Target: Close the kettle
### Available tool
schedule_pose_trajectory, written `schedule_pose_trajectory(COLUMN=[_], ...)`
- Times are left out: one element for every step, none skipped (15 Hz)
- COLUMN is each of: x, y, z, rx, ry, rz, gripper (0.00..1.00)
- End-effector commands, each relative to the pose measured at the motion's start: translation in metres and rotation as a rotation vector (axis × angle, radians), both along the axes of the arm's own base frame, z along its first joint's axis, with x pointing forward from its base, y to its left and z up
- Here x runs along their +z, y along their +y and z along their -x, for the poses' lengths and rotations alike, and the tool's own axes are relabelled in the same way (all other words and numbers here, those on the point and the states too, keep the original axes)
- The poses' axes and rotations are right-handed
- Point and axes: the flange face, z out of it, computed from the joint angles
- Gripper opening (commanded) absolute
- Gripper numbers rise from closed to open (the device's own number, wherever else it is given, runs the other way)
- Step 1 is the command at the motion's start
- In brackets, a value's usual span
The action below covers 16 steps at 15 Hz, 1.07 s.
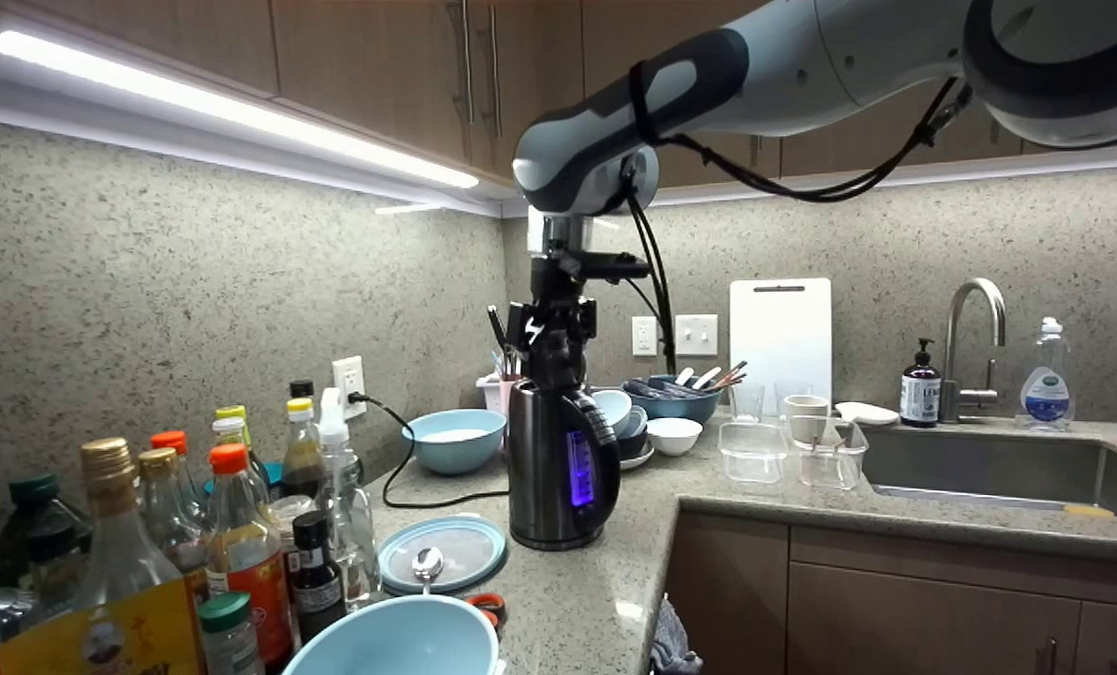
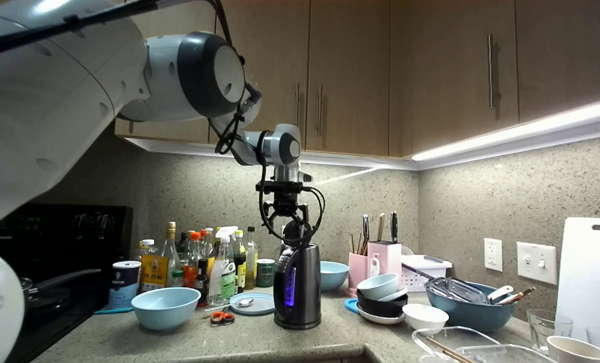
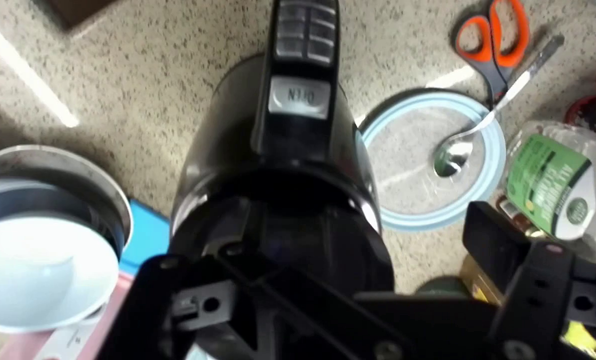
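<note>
The dark glossy kettle (image 1: 544, 469) stands upright on the counter with a purple-blue glowing window; it also shows in an exterior view (image 2: 305, 290). Its dark lid (image 2: 295, 231) appears raised above the body. In the wrist view the kettle (image 3: 232, 115) shows its handle and OPEN button at the top, with the dark lid (image 3: 323, 245) below. My gripper (image 2: 287, 219) points down over the kettle's top. In the wrist view the gripper (image 3: 363, 245) is open: the left finger overlaps the lid, the right finger is apart from it. Contact on the left cannot be told.
A blue-rimmed container lid (image 3: 428, 220) with a spoon and orange scissors (image 2: 222, 317) lie beside the kettle. Stacked bowls (image 2: 380, 287) stand on another side. Several bottles (image 1: 230, 525) and a blue bowl (image 2: 165, 307) stand nearby. Cupboards (image 2: 350, 75) hang above.
</note>
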Motion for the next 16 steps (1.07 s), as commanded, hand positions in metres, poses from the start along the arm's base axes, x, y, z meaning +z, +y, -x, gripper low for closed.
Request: schedule_pose_trajectory(x=[0.050, 0.060, 0.068, 0.072, 0.075, 0.076, 0.076, 0.073, 0.070, 0.066, 0.059, 0.054, 0.049, 0.043, 0.037, 0.031], y=[0.018, 0.022, 0.026, 0.028, 0.030, 0.030, 0.031, 0.031, 0.030, 0.030, 0.028, 0.026, 0.024, 0.021, 0.018, 0.014], z=[0.016, 0.019, 0.021, 0.023, 0.025, 0.027, 0.033, 0.038, 0.042, 0.044, 0.045, 0.045, 0.044, 0.041, 0.035, 0.031], rx=[0.065, 0.073, 0.076, 0.074, 0.073, 0.069, 0.052, 0.045, 0.040, 0.032, 0.023, 0.022, 0.023, 0.028, 0.025, 0.018], ry=[-0.150, -0.183, -0.210, -0.225, -0.234, -0.237, -0.226, -0.209, -0.196, -0.180, -0.173, -0.174, -0.171, -0.173, -0.177, -0.182], rz=[0.042, 0.041, 0.033, 0.022, 0.019, 0.022, 0.024, 0.033, 0.035, 0.037, 0.037, 0.036, 0.039, 0.042, 0.042, 0.040], gripper=[1.00, 1.00, 1.00, 1.00, 1.00, 1.00, 1.00, 1.00, 1.00, 1.00, 1.00, 1.00, 1.00, 1.00, 1.00, 1.00])
